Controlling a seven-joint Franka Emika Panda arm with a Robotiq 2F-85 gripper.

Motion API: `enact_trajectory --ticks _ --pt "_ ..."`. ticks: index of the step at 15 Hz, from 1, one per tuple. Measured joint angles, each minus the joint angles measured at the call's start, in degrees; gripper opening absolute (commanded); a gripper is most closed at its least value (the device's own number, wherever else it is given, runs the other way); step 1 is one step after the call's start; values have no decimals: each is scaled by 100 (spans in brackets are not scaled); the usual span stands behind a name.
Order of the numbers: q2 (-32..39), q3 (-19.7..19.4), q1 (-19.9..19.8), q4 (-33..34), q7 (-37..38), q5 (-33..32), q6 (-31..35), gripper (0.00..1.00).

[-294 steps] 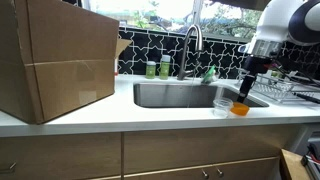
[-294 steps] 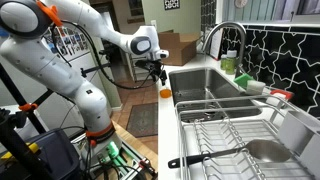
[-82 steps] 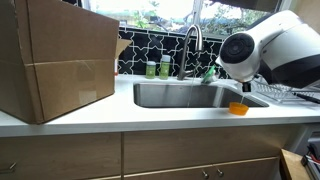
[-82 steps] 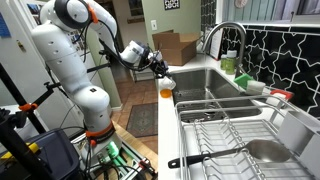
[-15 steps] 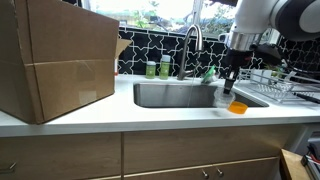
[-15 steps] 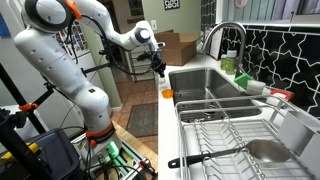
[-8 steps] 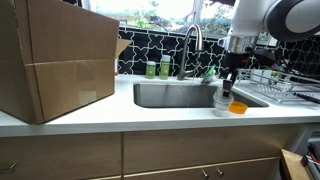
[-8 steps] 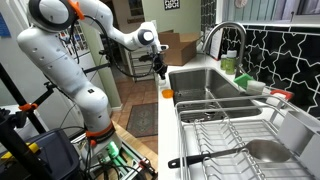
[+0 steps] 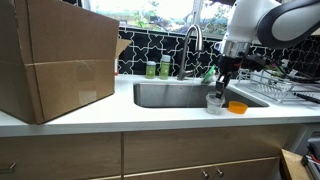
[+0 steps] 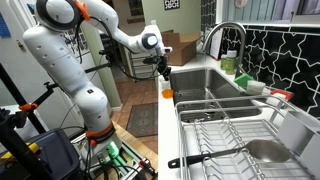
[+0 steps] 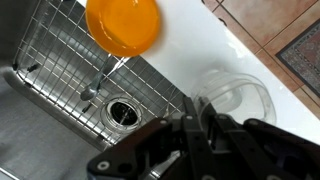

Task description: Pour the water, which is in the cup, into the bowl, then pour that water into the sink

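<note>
Stood watching by the counter (image 9: 100,118). The claw (image 9: 223,85) hung just above the cup (image 9: 215,101), fingertips closed on the rim as far as I could see. The cup stood upright on the white strip at the front edge of the sink (image 9: 170,95), w/ the bowl (image 9: 238,107) just beside it, also upright on the counter.

In the wrist view the claw (image 11: 196,128) was a dark mass at the bottom. The cup (image 11: 238,98) lay off to one side of the fingers, only its wall between them, so the claw prob. held it. How far apart the jaws stood I couldn't tell, too dark and too close.

Contents: the cup looked clear all the way through, and the water couldn't be made out in it. The bowl (image 11: 123,25) showed a glossy orange inside, but I couldn't tell whether it was wet or dry. The sink had a wire grid (image 11: 60,60) over its floor and a drain (image 11: 124,113), no dishes in it.

My guess: this was the end of a hold on the cup, w/ both vessels set down. Which pour came next depended on where the water sat, and I couldn't see that. Either way, the next move was to open the fingers and let go of the cup. The tip would have to be slow, as both are light and sat close to the counter edge.
</note>
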Motion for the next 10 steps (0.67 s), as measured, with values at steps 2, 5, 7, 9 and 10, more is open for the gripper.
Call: enact_trajectory --ticks 2,5,7,9,10 --pt "66 -41 1 0 -221 311 60 4" --pt "131 -86 2 8 -563 753 60 3" --pt "139 -105 2 12 -674 888 60 35" --pt "140 -108 1 12 -693 912 59 42" --pt "139 -108 0 12 -693 912 59 49"
